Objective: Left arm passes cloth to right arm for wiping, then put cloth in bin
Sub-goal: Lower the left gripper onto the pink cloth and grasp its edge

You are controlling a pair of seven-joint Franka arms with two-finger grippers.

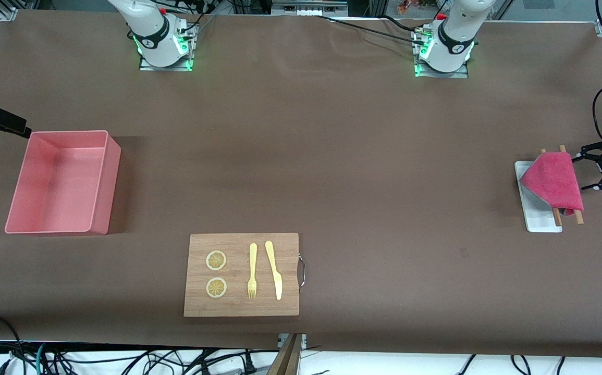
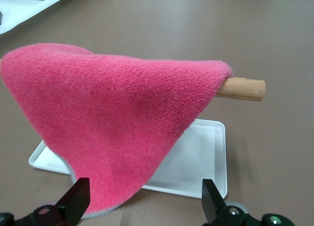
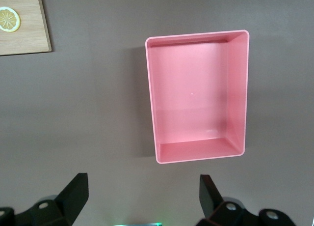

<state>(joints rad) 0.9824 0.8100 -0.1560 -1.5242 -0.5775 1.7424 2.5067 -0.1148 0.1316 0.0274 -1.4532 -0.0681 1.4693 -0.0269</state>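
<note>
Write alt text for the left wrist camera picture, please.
A fuzzy pink cloth hangs over a wooden rod above a small white tray on a brown table. The left gripper is open beside the cloth.

Cloth [image 1: 553, 179] draped over wooden rods [image 1: 577, 214] above a tray [image 1: 538, 221] at the left arm's end, bin [image 1: 61, 182] set at the right arm's end, board [image 1: 242, 274] placed between, nearer the front camera.
</note>
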